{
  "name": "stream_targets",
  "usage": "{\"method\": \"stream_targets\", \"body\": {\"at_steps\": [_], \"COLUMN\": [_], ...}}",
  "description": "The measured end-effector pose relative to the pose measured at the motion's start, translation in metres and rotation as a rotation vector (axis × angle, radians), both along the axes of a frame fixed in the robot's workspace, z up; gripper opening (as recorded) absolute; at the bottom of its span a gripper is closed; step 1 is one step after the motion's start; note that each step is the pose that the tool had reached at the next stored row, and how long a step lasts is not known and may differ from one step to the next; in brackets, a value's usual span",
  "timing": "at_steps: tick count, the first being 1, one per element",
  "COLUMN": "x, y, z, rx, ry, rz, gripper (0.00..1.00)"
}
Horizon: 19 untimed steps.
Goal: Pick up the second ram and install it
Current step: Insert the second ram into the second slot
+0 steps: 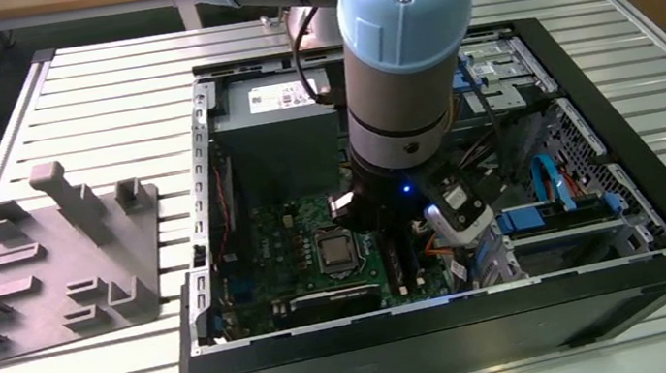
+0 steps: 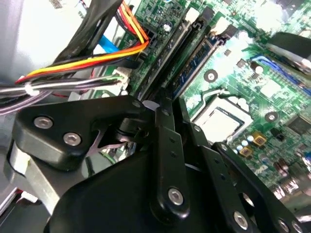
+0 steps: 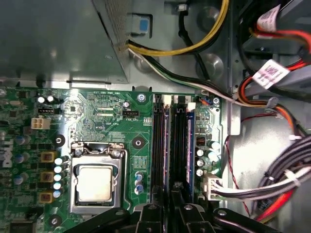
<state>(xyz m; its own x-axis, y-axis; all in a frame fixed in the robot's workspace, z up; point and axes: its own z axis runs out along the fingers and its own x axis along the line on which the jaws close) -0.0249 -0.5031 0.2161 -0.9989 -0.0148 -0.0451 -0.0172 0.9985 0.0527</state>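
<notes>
In both wrist views my gripper (image 3: 171, 195) (image 2: 163, 104) hangs low over the black memory slots of the green motherboard (image 3: 107, 111). Its fingers stand close together on the near end of the second ram (image 3: 166, 145) (image 2: 171, 54), a thin dark stick on edge in line with a slot. Whether it is fully seated cannot be told. A second stick with bluish chips (image 3: 189, 141) (image 2: 198, 64) stands in a neighbouring slot. In the exterior view the gripper (image 1: 394, 233) is down inside the open computer case, right of the processor socket (image 1: 338, 250).
A grey moulded fixture tray (image 1: 59, 274) lies on the slatted table at the exterior view's left. The power supply (image 1: 276, 121) is behind the board. Cable bundles (image 3: 272, 184) and drive bays (image 1: 558, 204) crowd one side of the slots. The case's black wall (image 1: 459, 335) fronts it all.
</notes>
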Motion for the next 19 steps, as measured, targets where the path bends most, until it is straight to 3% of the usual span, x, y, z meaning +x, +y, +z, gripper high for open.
{"method": "stream_targets", "body": {"at_steps": [5,9,10,14,17,19], "x": [0.0,0.0,0.0,0.0,0.0,0.0], "y": [0.0019,0.0155,0.0187,0.0288,0.0296,0.0297], "z": [0.0188,0.0255,0.0257,0.0258,0.0281,0.0349], "rx": [0.0002,-0.0057,-0.0096,-0.0427,-0.0445,-0.0442], "ry": [-0.0001,0.0,0.0,0.0,0.0001,0.0], "rz": [0.0,0.0,0.0,0.0,0.0,0.0], "gripper": [0.21,0.13,0.1,0.1,0.1,0.1]}}
